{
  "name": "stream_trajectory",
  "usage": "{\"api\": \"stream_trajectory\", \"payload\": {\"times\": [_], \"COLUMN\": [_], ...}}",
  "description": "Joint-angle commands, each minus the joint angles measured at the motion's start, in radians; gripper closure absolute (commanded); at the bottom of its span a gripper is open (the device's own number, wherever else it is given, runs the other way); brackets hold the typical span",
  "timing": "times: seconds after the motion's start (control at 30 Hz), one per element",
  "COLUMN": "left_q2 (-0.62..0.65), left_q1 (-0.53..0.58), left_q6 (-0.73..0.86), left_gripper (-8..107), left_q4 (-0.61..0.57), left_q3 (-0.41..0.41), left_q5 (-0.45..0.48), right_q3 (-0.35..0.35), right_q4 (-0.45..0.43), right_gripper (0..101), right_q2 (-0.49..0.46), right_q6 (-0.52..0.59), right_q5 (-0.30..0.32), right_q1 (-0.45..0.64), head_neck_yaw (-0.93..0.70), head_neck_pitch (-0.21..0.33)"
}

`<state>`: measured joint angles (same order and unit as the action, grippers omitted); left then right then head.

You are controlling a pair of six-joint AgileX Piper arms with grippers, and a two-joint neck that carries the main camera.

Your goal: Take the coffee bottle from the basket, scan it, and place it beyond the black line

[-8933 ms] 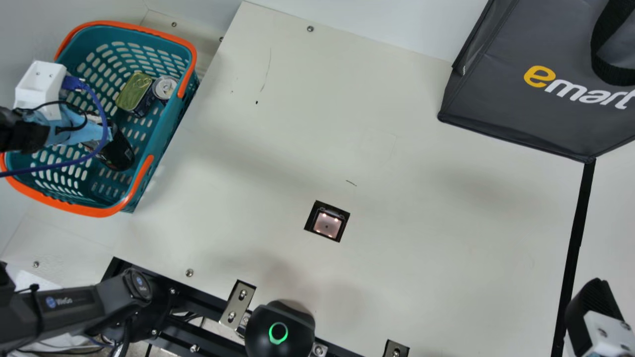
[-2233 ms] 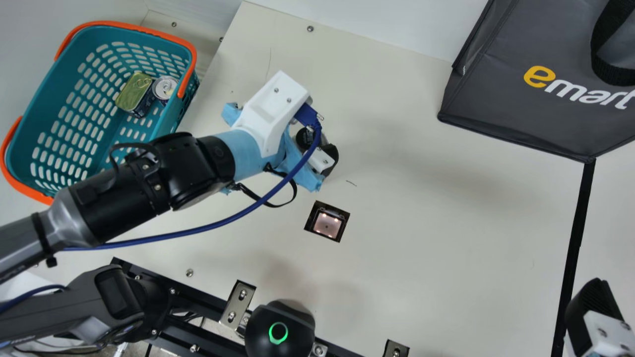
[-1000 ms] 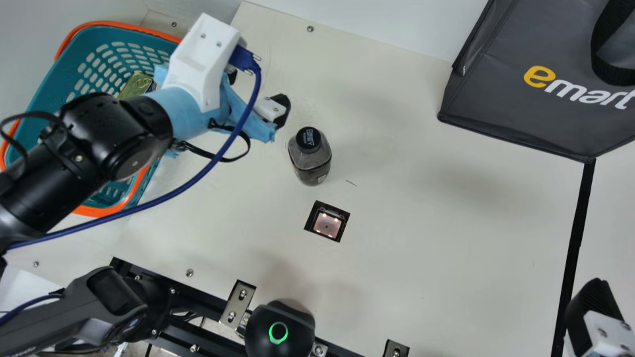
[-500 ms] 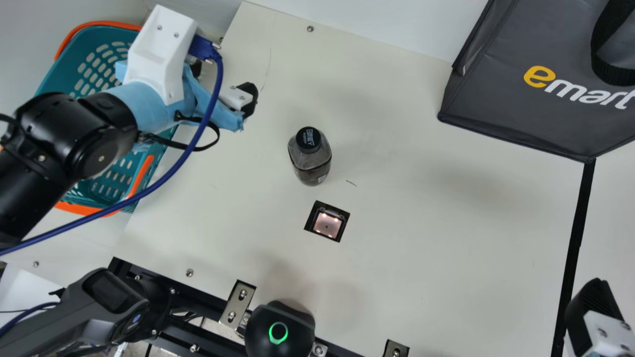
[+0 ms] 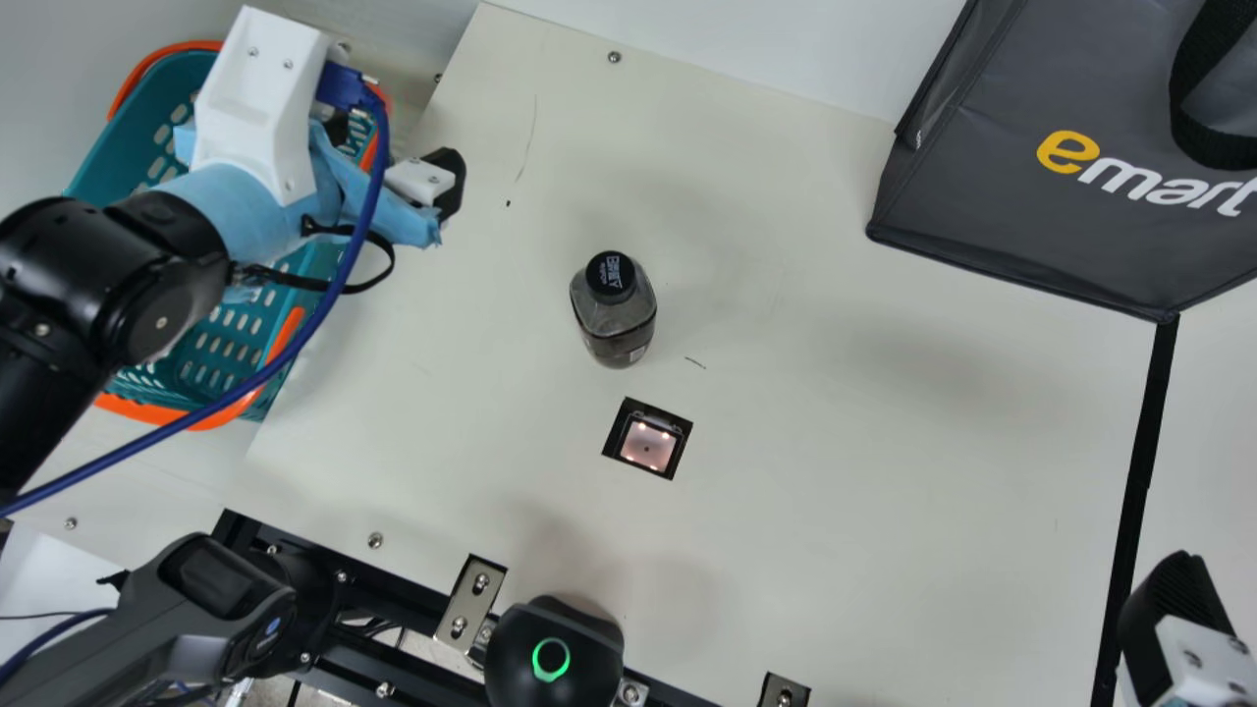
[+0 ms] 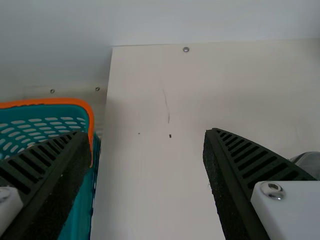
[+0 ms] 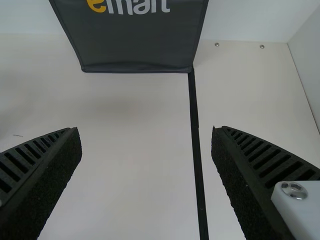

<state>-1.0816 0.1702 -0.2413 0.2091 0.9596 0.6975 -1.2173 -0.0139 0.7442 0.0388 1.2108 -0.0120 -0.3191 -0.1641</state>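
Observation:
The dark coffee bottle [image 5: 614, 312] with a black cap stands upright on the table, just behind the scanner window [image 5: 648, 444]. My left gripper [image 5: 393, 147] is over the right side of the teal basket [image 5: 231, 339], left of the bottle and apart from it. In the left wrist view my left gripper [image 6: 145, 145] is open with nothing between its fingers. My right gripper [image 5: 1174, 614] rests at the right edge by the black line [image 5: 1144, 462]. The right wrist view has that right gripper [image 7: 147, 145] open and empty, the black line [image 7: 196, 145] running between its fingers.
A dark grey bag [image 5: 1061, 206] stands at the back right, at the far end of the black line. A blue cable [image 5: 295, 344] hangs from my left wrist across the basket's front. A black round device [image 5: 555, 653] sits at the table's near edge.
The bottle came out of the basket in my left gripper and was let go behind the scanner window. The left gripper then moved left, back over the basket's side. My right gripper stayed still.

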Motion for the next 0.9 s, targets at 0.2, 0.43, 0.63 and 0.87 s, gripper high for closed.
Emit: {"api": "stream_trajectory", "payload": {"times": [0.2,0.43,0.63,0.87], "left_q2": [0.022,0.041,0.051,0.051], "left_q1": [-0.032,-0.044,-0.048,-0.048], "left_q6": [-0.052,-0.087,-0.095,-0.095], "left_gripper": [9,9,9,9], "left_q4": [0.034,0.070,0.085,0.085], "left_q3": [-0.010,-0.024,-0.030,-0.030], "left_q5": [0.018,0.028,0.030,0.029], "right_q3": [0.000,0.000,0.000,0.000], "right_q4": [0.000,0.000,0.000,0.000], "right_gripper": [10,10,10,10], "right_q2": [0.000,0.000,0.000,0.000], "right_q6": [0.000,0.000,0.000,0.000], "right_q5": [0.000,0.000,0.000,0.000], "right_q1": [0.000,0.000,0.000,0.000], "head_neck_yaw": [-0.002,-0.002,-0.002,-0.002], "head_neck_pitch": [0.026,0.026,0.026,0.026]}}
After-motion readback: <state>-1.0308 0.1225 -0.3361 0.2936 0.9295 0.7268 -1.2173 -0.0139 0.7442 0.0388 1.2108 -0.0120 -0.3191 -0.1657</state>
